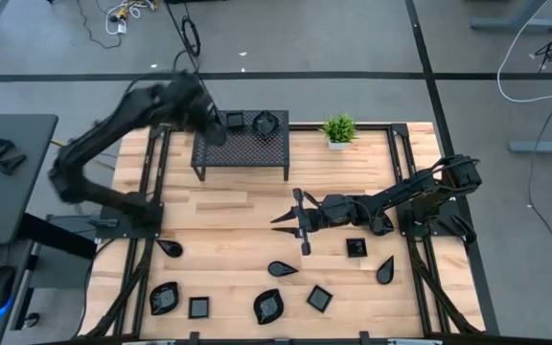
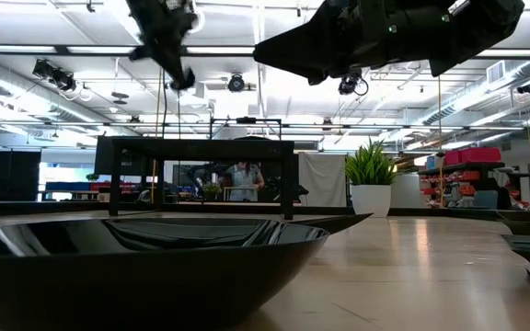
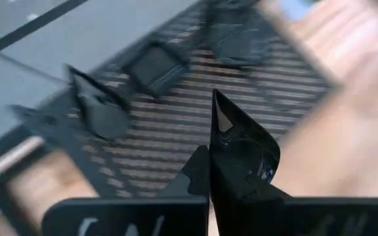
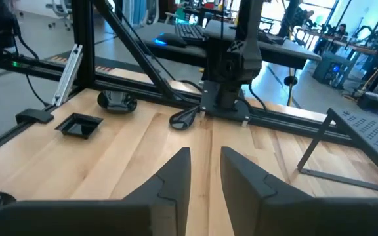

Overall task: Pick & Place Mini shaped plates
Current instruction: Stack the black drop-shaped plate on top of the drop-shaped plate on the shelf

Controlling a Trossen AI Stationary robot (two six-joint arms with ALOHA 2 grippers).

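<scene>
At the far left of the table, the left gripper [image 1: 214, 125] hovers above the black mesh rack [image 1: 247, 153], its fingers clenched on a teardrop plate [image 3: 241, 147] held on edge, probably so it can be lowered among the dishes already resting on the rack's top [image 3: 156, 65]. The rack looks to be the collecting place, with the potted plant [image 1: 338, 129] just beside it as mere decoration. Mid-table, the right gripper [image 1: 295, 220] waits well above bare wood, fingers parted around nothing. Loose mini shaped plates [image 1: 281, 269] lie scattered along the near edge, seemingly awaiting their turn.
</scene>
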